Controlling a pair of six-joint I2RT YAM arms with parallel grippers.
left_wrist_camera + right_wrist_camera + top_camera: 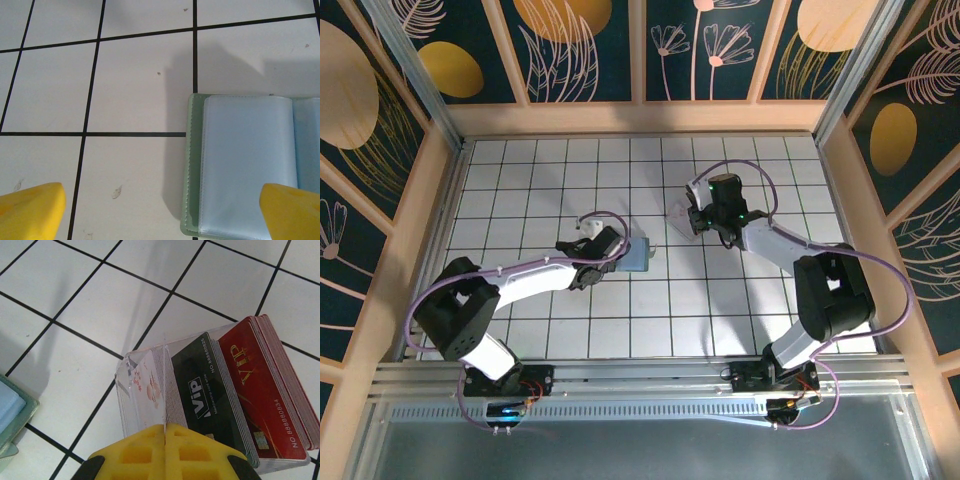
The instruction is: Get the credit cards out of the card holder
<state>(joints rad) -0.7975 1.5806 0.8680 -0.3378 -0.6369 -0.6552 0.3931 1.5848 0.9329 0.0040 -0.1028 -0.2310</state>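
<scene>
Holder [245, 165] lies open on the counter [135, 90] just below the left end effector [160, 215], spread wide and empty. Thin, slick, floppy sleeves (likely light): pin a panel, pinch card edges. Right end effector [165, 450]: closed on a thin card.

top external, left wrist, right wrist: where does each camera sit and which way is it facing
top external: above and behind the arm bases, looking down on the table; both arms show, left gripper at the card holder, right gripper at the clear box.
left wrist: on the left arm, facing down at the card holder; its open yellow fingertips show in the bottom corners.
right wrist: on the right arm, angled down at the clear box; its shut fingers show at the bottom.
shared: both wrist views catch the card holder.
</scene>
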